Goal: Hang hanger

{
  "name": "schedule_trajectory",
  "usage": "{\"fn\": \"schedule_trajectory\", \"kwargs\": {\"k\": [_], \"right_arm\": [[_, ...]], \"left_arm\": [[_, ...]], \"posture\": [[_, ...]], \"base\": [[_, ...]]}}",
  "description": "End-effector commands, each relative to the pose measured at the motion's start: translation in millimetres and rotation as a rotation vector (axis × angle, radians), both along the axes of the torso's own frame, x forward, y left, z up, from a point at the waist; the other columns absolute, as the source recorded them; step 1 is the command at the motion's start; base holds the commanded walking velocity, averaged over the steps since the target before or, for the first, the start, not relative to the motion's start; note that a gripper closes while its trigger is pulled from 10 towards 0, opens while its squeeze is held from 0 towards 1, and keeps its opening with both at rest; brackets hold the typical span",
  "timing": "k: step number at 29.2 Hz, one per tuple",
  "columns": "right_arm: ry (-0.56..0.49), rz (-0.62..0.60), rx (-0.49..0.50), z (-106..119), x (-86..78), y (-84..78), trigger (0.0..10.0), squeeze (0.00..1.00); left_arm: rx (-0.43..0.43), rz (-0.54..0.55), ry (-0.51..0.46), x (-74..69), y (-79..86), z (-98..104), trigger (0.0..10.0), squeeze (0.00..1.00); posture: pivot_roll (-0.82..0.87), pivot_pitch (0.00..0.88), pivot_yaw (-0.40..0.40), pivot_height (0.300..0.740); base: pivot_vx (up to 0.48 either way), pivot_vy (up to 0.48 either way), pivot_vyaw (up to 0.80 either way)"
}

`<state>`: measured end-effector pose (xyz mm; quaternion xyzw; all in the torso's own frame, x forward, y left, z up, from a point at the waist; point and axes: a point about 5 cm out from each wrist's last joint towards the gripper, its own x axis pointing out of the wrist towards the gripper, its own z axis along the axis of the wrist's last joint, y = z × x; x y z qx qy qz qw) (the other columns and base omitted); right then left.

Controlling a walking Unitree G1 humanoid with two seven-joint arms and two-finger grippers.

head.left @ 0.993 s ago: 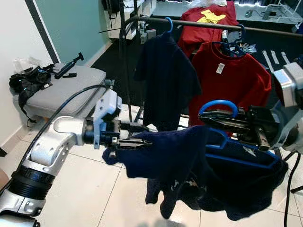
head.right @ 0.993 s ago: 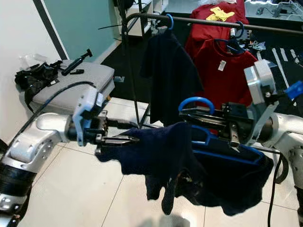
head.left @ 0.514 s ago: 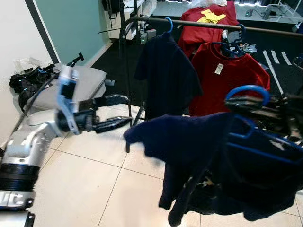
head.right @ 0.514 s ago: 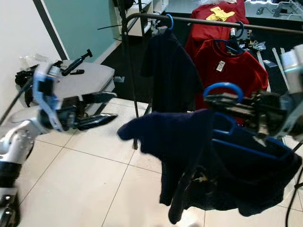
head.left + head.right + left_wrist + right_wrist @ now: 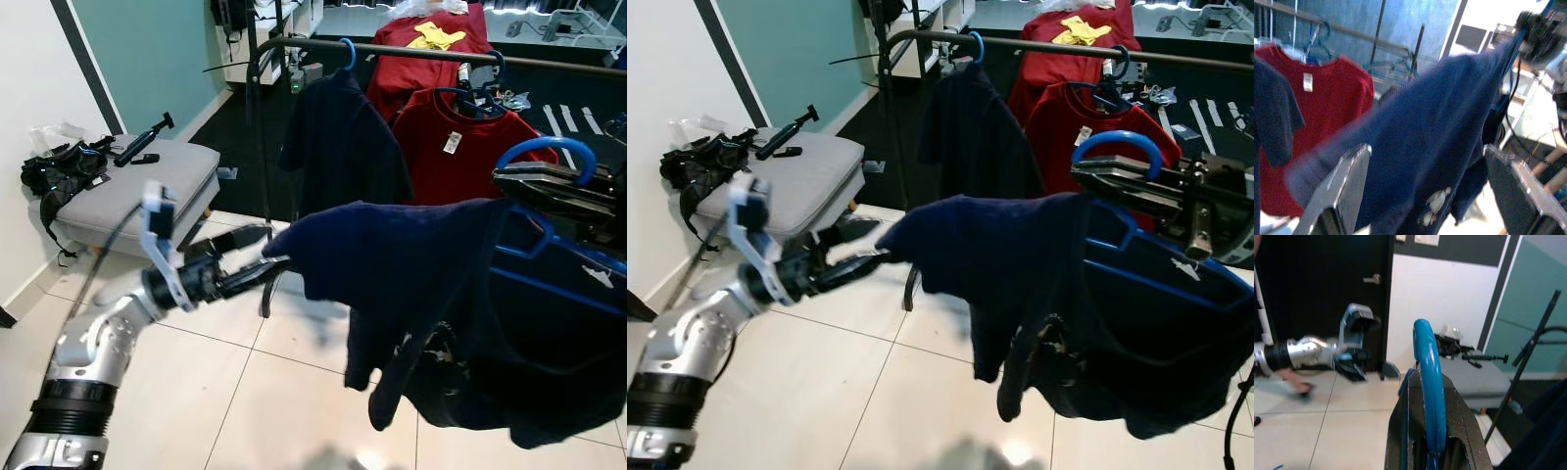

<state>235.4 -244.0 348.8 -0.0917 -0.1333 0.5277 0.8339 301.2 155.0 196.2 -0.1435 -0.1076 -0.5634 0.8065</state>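
My right gripper (image 5: 502,178) is shut on the hook of a blue hanger (image 5: 545,147), held up at the right; in the right wrist view the hook (image 5: 1426,357) stands between the closed fingers. A navy shirt (image 5: 411,264) drapes from that hanger, one sleeve reaching left. My left gripper (image 5: 269,251) is open at the tip of that sleeve, its fingers (image 5: 1352,176) spread wide with the cloth just beyond them. The black clothes rail (image 5: 421,49) runs across the back, above and behind the held hanger.
On the rail hang a navy shirt (image 5: 343,147) on a blue hanger and a red shirt (image 5: 470,147); another red shirt (image 5: 431,39) lies behind. The rack's upright post (image 5: 259,147) stands near my left gripper. A grey bench (image 5: 137,181) with black gear is at the left.
My left gripper let go of the shirt sleeve, opened and drew back, and now sits low by the sleeve tip. The right gripper has lifted the hanger up and to the right.
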Motion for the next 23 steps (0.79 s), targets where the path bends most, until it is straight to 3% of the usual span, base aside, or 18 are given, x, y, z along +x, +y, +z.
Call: {"fn": "schedule_trajectory", "kwargs": {"k": [1,15,18,19,22,23], "right_arm": [[-0.046,0.029,0.009,7,-2.5,4.1,0.0,0.00],[-0.060,0.094,0.025,11,0.3,15.4,0.0,0.00],[-0.058,0.099,0.022,11,-0.8,15.7,0.0,0.00],[-0.053,0.104,0.017,11,-2.3,15.5,0.0,0.00],[-0.053,0.104,0.017,11,-2.3,15.5,0.0,0.00],[-0.047,0.102,0.013,10,-3.5,13.8,0.0,0.00]], "left_arm": [[-0.001,0.027,0.019,-0.6,1.5,-6,10.0,0.00],[0.030,0.123,-0.016,5.8,10.4,-5,10.0,0.00],[0.041,0.160,-0.040,8.8,17.1,-1,10.0,0.00],[0.052,0.196,-0.072,11.2,27.2,7,10.0,0.00],[0.052,0.196,-0.072,11.2,27.2,7,10.0,0.00],[0.069,0.224,-0.116,10.5,42.3,18,10.0,0.00]], "posture": [[-0.03,0.096,0.044,0.740],[-0.03,0.086,0.036,0.740],[-0.04,0.082,0.036,0.740],[-0.04,0.082,0.036,0.740],[-0.04,0.082,0.036,0.740],[-0.04,0.083,0.037,0.740]], "base": [[0.000,0.000,0.00],[0.000,0.000,0.00],[0.000,0.000,0.00],[0.000,0.000,0.00],[0.000,0.000,0.00],[0.000,0.000,0.00]]}}
